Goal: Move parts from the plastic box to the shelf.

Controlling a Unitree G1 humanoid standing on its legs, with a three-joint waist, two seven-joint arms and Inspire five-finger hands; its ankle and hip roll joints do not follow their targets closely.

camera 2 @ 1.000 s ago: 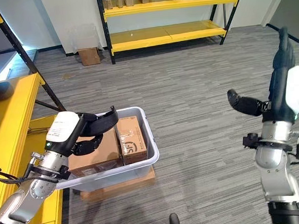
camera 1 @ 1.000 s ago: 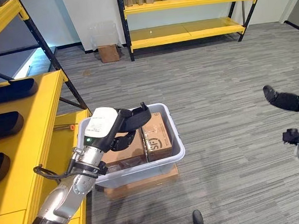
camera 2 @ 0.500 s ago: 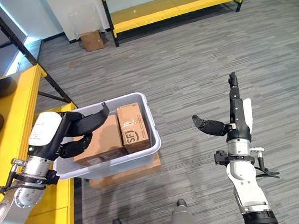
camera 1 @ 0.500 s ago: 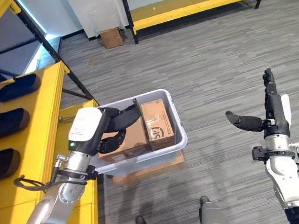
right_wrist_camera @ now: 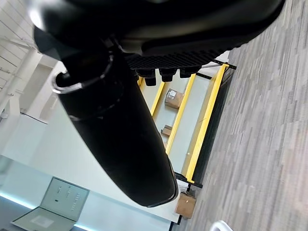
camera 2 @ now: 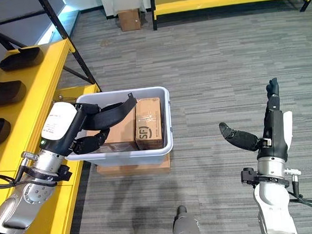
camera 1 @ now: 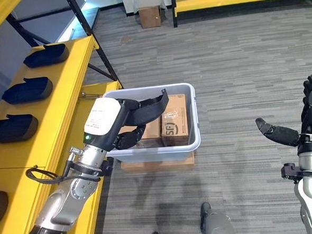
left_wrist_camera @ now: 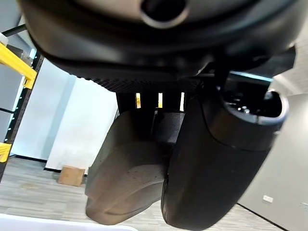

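Beside the yellow shelf (camera 1: pixel 64 96), your plastic box (camera 2: pixel 165 122) sits on a flat cardboard slab (camera 2: pixel 132 167) on the grey floor (camera 2: pixel 211 66). Brown cardboard boxes (camera 2: pixel 148 124) stand inside it. Your left hand (camera 2: pixel 101 125) hangs over the box's near side, thumb and fingers closed above the cartons. Your right hand (camera 2: pixel 270 123) is held up well apart, fingers straight, empty
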